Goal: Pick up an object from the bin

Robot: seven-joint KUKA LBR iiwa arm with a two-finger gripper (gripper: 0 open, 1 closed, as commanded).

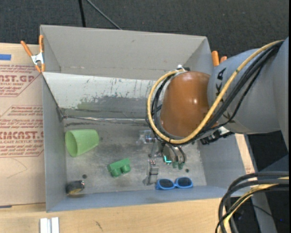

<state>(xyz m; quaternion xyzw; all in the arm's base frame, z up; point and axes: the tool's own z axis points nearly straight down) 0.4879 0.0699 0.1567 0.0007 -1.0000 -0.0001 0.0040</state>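
The claw (169, 160), open or clenched impossible to tell, hangs low just beside blue sunglasses (174, 183) by the bin's (53, 110) lower wall, and should centre over their bridge before gripping.

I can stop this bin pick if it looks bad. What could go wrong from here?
1. The gripper is right beside the blue sunglasses, which lie close against the bin's near wall. Closing in there could strike the wall or only clip the frame.
2. The sunglasses look flat and thin, so they may slip or get pushed along instead of lifted.
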